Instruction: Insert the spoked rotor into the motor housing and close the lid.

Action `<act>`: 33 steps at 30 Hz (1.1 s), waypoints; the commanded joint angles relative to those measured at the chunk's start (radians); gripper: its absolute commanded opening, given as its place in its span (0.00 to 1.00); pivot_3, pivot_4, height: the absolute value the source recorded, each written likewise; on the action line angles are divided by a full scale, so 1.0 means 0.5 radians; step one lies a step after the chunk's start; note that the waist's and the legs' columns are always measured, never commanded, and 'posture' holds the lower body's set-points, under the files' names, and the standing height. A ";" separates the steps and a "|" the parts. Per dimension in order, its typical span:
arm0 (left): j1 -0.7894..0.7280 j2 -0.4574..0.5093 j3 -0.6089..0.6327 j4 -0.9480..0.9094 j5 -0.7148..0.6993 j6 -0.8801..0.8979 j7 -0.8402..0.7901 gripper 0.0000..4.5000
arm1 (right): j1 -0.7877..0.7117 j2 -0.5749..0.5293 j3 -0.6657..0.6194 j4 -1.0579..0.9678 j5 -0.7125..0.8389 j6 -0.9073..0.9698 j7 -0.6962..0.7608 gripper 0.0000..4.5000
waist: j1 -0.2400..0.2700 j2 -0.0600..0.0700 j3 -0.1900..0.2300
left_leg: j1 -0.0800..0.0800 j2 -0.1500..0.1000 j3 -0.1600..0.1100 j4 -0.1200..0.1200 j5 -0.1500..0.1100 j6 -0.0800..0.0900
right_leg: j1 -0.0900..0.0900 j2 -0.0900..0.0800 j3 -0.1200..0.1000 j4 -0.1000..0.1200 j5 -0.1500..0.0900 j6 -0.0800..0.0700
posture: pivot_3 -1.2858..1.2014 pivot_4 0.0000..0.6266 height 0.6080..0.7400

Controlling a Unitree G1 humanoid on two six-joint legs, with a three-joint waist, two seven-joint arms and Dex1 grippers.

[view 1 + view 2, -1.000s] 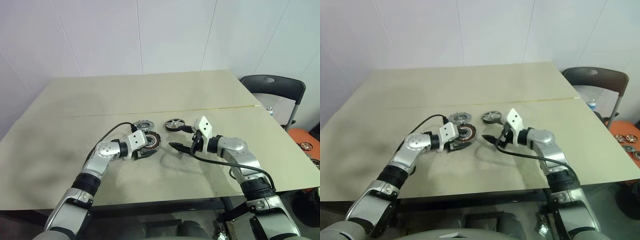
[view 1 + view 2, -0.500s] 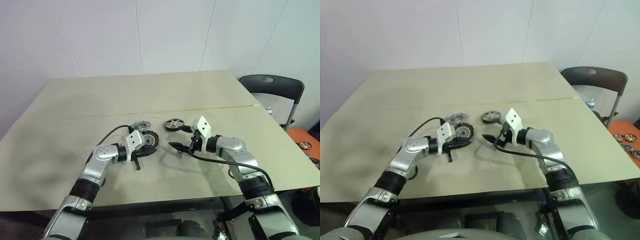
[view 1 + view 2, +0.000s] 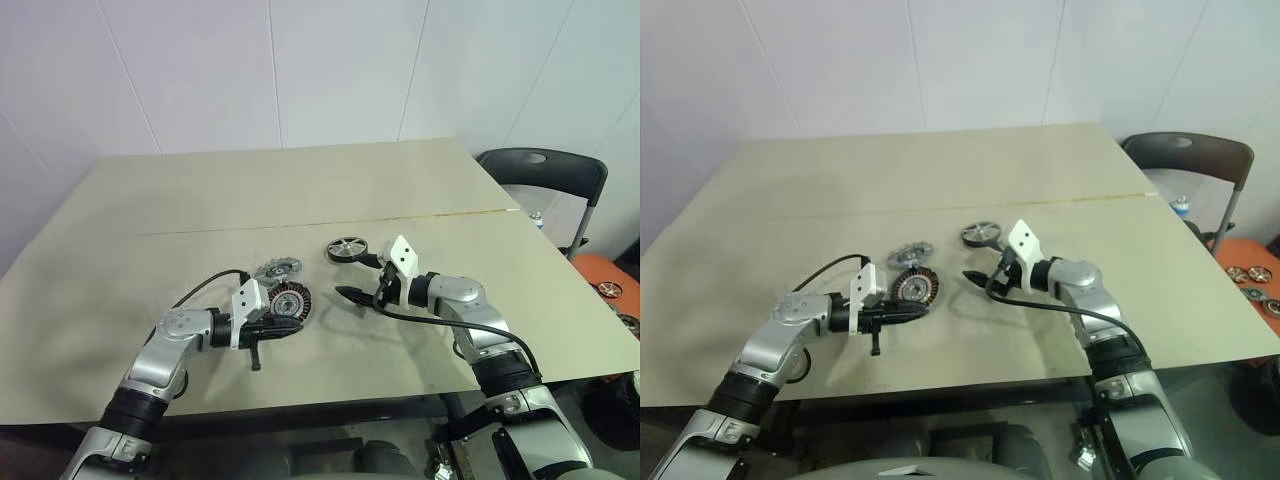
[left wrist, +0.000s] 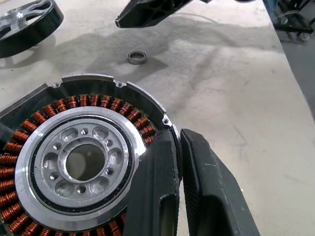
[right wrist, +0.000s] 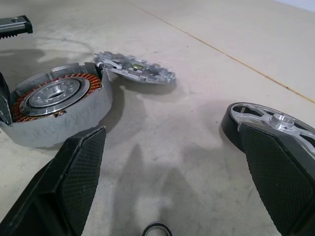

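Left fingers (image 4: 179,162): pressed together on the rim of the motor housing (image 3: 290,300), apparently pinching it.
Right fingers (image 3: 352,292): spread wide, holding nothing.
Spoked rotor (image 3: 347,248): on the worktop (image 3: 200,200), beyond the right fingers.
Lid (image 3: 277,268): leaning on the housing.

A broad beige surface (image 3: 300,190) runs back to a white panelled wall (image 3: 330,70) divided by thin vertical seams, under even, soft light. A faint yellowish seam line (image 3: 440,214) crosses the top from side to side. At the right stands a dark chair (image 3: 550,180) with a rounded backrest, and beside it, low at the frame's edge, sits an orange object (image 3: 612,285) carrying small dark wheels.
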 commanded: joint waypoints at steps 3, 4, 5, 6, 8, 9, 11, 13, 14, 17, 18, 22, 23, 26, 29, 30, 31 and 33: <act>-0.052 -0.080 0.060 0.174 0.076 -0.145 0.204 0.26 | -0.042 0.005 -0.016 -0.040 0.018 -0.026 0.012 1.00 | 0.010 0.000 0.000 | 0.002 0.000 0.000 0.002 0.001 -0.001 | 0.002 0.000 0.000 0.002 0.000 0.000 | 0.52 0.00 1.00; -0.062 -0.112 0.076 0.175 0.066 -0.147 0.252 0.32 | -0.040 0.004 -0.017 -0.044 0.020 -0.024 0.015 1.00 | 0.009 0.000 0.000 | 0.002 0.000 0.000 0.002 0.001 -0.001 | 0.002 0.000 0.000 0.003 0.000 0.000 | 0.52 0.00 1.00; -0.070 -0.138 0.091 0.171 0.048 -0.145 0.281 0.39 | -0.038 0.003 -0.019 -0.046 0.021 -0.023 0.016 1.00 | 0.009 0.001 0.000 | 0.003 0.000 0.000 0.003 0.001 -0.001 | 0.002 0.000 0.000 0.004 0.000 0.000 | 0.52 0.00 1.00; -0.080 -0.154 0.104 0.163 0.030 -0.146 0.295 0.44 | -0.037 0.005 -0.026 -0.051 0.035 -0.015 0.021 1.00 | 0.009 0.000 0.000 | 0.003 0.000 0.000 0.003 0.001 -0.001 | 0.003 0.000 0.000 0.004 0.000 0.000 | 0.52 0.00 1.00; -0.101 -0.178 0.146 0.151 -0.016 -0.134 0.319 0.44 | -0.031 0.005 -0.054 -0.084 0.090 0.025 0.050 1.00 | 0.009 0.000 0.000 | 0.003 0.000 0.000 0.004 0.001 -0.001 | 0.003 0.000 0.000 0.005 0.000 0.000 | 0.52 0.00 1.00; -0.110 -0.187 0.169 0.137 -0.048 -0.117 0.325 0.44 | -0.028 -0.001 -0.072 -0.109 0.126 0.052 0.070 1.00 | 0.009 0.000 0.000 | 0.003 0.000 0.000 0.004 0.001 -0.001 | 0.003 0.000 0.000 0.005 0.000 0.000 | 0.52 0.00 1.00; -0.115 -0.193 0.212 0.099 -0.123 -0.068 0.318 0.44 | -0.021 -0.031 -0.105 -0.156 0.192 0.109 0.121 1.00 | 0.009 0.000 0.000 | 0.002 0.000 0.000 0.004 0.001 -0.001 | 0.002 0.000 0.000 0.005 0.000 0.000 | 0.52 0.00 1.00; -0.094 -0.191 0.264 0.048 -0.201 -0.024 0.310 0.44 | -0.004 -0.103 -0.116 -0.177 0.209 0.153 0.180 1.00 | 0.009 0.000 0.000 | 0.001 0.000 0.000 0.004 0.001 -0.001 | 0.001 0.000 0.000 0.005 0.000 0.000 | 0.52 0.00 1.00; -0.081 -0.186 0.286 0.030 -0.230 -0.006 0.308 0.44 | 0.008 -0.145 -0.107 -0.167 0.197 0.166 0.208 1.00 | 0.009 0.000 0.000 | 0.001 0.000 0.000 0.004 0.001 -0.001 | 0.001 0.000 0.000 0.004 0.000 0.000 | 0.52 0.00 1.00; 0.001 -0.157 0.345 -0.065 -0.329 0.060 0.273 0.44 | 0.061 -0.287 -0.015 -0.072 0.067 0.177 0.245 1.00 | 0.010 0.000 0.000 | 0.000 -0.001 0.000 0.004 0.001 -0.001 | 0.002 -0.001 -0.001 0.002 0.000 0.000 | 0.52 0.00 1.00; 0.025 -0.153 0.369 -0.108 -0.375 0.095 0.269 0.44 | 0.075 -0.306 -0.007 -0.053 0.057 0.180 0.254 1.00 | 0.010 0.000 0.000 | 0.000 -0.001 0.000 0.003 0.001 -0.001 | 0.002 -0.001 -0.001 0.001 0.000 0.000 | 0.52 0.00 1.00; 0.084 -0.132 0.415 -0.195 -0.446 0.160 0.273 0.44 | 0.102 -0.305 0.001 -0.004 0.029 0.169 0.239 1.00 | 0.007 0.000 0.001 | -0.001 0.000 0.000 0.002 0.000 0.000 | 0.001 -0.001 0.000 -0.001 0.000 0.000 | 0.52 0.00 1.00; 0.086 -0.130 0.417 -0.198 -0.445 0.162 0.282 0.44 | 0.098 -0.295 0.011 0.007 0.021 0.165 0.233 1.00 | 0.009 0.000 0.001 | -0.001 0.000 0.000 0.003 0.000 0.000 | 0.001 -0.001 0.000 0.000 0.000 0.000 | 0.52 0.00 1.00; 0.079 -0.129 0.430 -0.197 -0.447 0.166 0.307 0.44 | 0.083 -0.238 0.013 0.007 0.029 0.171 0.204 1.00 | 0.010 0.000 0.001 | 0.000 0.000 0.000 0.004 0.000 0.000 | 0.003 0.000 0.000 0.000 0.000 0.000 | 0.52 0.00 1.00; 0.078 -0.124 0.454 -0.182 -0.451 0.163 0.316 0.44 | 0.077 -0.172 0.031 0.039 -0.018 0.144 0.125 1.00 | 0.009 0.000 0.001 | 0.000 0.000 0.000 0.004 0.000 0.000 | 0.003 0.000 0.000 0.000 0.000 0.000 | 0.52 0.00 1.00; 0.079 -0.121 0.463 -0.176 -0.449 0.159 0.320 0.44 | 0.075 -0.148 0.044 0.059 -0.045 0.124 0.091 1.00 | 0.010 0.000 0.001 | 0.000 0.000 0.000 0.004 0.000 0.000 | 0.002 0.000 0.000 0.000 0.000 0.000 | 0.52 0.00 1.00; 0.078 -0.119 0.472 -0.172 -0.450 0.157 0.323 0.44 | 0.073 -0.128 0.054 0.078 -0.068 0.107 0.063 1.00 | 0.010 0.000 0.001 | 0.000 0.000 0.000 0.003 0.000 0.000 | 0.002 0.000 0.000 0.000 0.000 0.000 | 0.52 0.00 1.00; 0.081 -0.104 0.503 -0.157 -0.450 0.143 0.329 0.44 | 0.074 -0.091 0.081 0.118 -0.111 0.095 0.016 1.00 | 0.010 0.000 0.001 | 0.000 -0.001 0.000 0.003 0.000 0.000 | 0.002 0.000 0.000 0.000 0.000 0.000 | 0.52 0.00 1.00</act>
